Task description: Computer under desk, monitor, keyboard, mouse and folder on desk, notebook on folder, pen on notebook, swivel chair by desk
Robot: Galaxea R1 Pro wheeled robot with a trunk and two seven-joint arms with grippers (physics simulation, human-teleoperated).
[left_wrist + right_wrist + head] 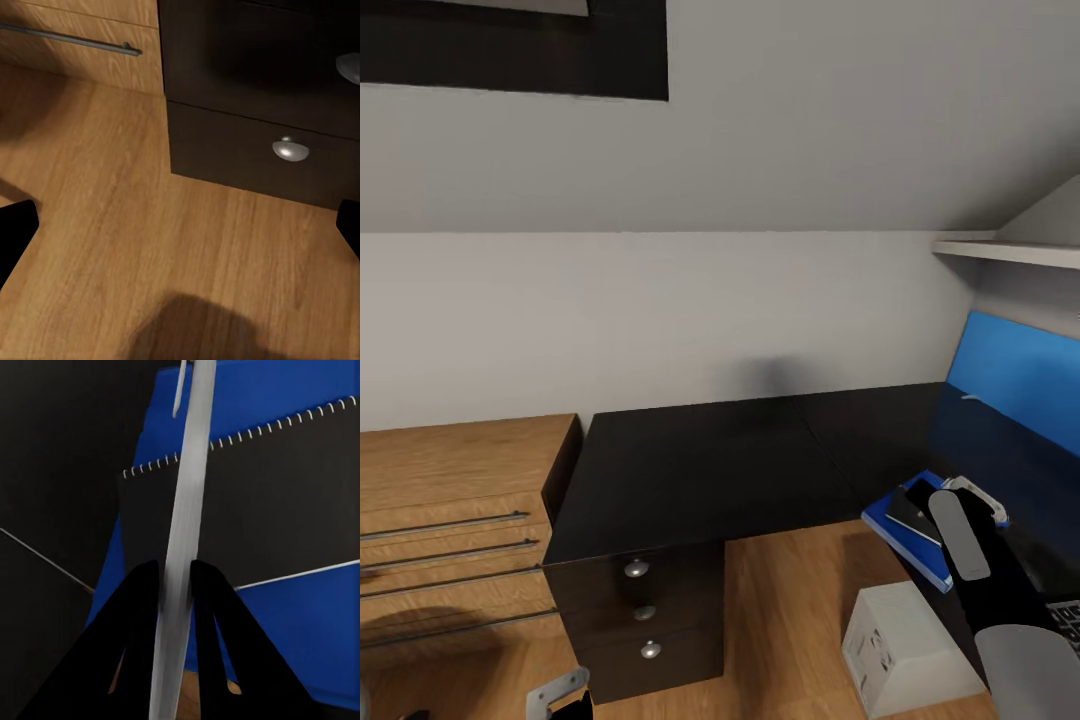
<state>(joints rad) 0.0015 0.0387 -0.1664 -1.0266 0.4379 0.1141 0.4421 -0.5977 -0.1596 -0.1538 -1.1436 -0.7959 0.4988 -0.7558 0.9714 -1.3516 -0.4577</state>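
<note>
Right arm (1000,590) is mostly black, with a light grey oval panel along the forearm and a rounded grey shell closer to the body. Silver-white bracket up at the wrist. Right gripper (176,581) has 2 flat matte black fingers (135,637), wedge-shaped. Left gripper (560,695) has a silver bracket with small round holes.

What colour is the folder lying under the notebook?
Bright blue folder, under the dark grey notebook; clearest in the right wrist view.
</note>
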